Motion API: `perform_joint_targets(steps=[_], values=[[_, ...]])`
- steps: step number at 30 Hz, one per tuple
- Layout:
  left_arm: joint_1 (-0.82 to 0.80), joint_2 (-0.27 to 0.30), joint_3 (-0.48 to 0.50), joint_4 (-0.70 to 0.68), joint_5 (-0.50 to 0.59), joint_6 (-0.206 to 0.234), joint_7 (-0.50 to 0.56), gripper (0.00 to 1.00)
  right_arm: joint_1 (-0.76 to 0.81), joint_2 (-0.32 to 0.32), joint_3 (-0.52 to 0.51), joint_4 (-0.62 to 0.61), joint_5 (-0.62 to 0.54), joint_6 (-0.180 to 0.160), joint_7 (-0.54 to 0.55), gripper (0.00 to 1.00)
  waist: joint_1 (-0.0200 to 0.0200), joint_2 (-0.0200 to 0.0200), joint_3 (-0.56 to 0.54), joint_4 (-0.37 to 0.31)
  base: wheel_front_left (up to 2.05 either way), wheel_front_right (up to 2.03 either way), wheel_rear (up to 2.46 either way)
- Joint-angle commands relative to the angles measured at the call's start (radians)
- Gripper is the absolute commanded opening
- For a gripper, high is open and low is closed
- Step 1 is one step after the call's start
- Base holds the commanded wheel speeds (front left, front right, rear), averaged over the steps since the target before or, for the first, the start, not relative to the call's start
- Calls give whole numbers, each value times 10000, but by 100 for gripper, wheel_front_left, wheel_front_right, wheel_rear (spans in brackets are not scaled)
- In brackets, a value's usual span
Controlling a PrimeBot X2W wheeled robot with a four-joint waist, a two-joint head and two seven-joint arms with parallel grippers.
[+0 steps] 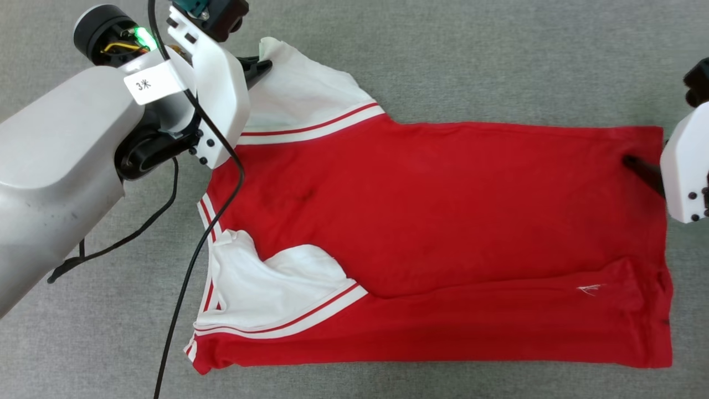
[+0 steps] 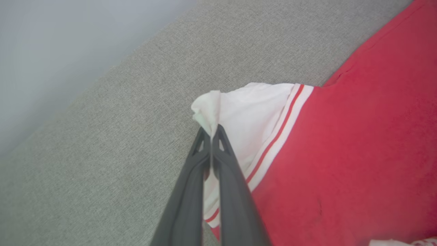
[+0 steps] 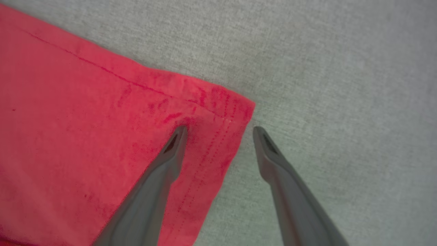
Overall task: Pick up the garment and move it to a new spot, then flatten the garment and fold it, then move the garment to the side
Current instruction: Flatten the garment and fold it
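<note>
Garment: the red jersey-style T-shirt with white short sleeves and striped trim [image 1: 443, 210] lies spread on the grey fabric-covered worktop [image 1: 498, 50], collar end left, hem right, plain side up.
Far sleeve: the white far sleeve [image 1: 302, 91] is drawn out flat, its tip bunched.
Near sleeve: the white near sleeve [image 1: 271, 288] is crumpled back onto the red body, and a strip along the near edge is doubled over. Folding now would likely trap both creases.
Left end effector: the left end effector [image 2: 211, 131] is clenched on the far sleeve's tip. The bite is thin, so a hard pull could slip it free or drag the body askew.
Right end effector: the right end effector [image 3: 220, 131] is released. It straddles the far right hem corner [image 3: 235, 112], one finger on cloth and one on worktop. Closing may nudge the corner away or catch a single layer.
Cable: the black cable [image 1: 183, 310] hangs across the collar end and could snag the trim.
</note>
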Motion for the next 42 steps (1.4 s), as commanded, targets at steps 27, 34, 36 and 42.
perform_joint_targets(steps=[27,34,36,42], values=[[1187,319,-199,202,-188,0,-1261,0,119,-127,1795,1358,1086,-8,-3062,0,0,-1,-1402,7,0,0,0],[2338,701,-225,-424,-381,289,-1357,0,1099,-348,1934,1113,1538,-8,-3742,0,0,-1,-2406,25,0,0,0],[2689,843,-231,-668,-464,423,-1363,0,1398,-411,1966,1014,1591,-8,-3864,0,0,-1,-2643,16,0,0,0],[3802,1236,-247,-1302,-706,804,-1369,0,2412,-555,1925,651,1840,-8,-4181,0,0,-1,-3222,44,0,0,0]])
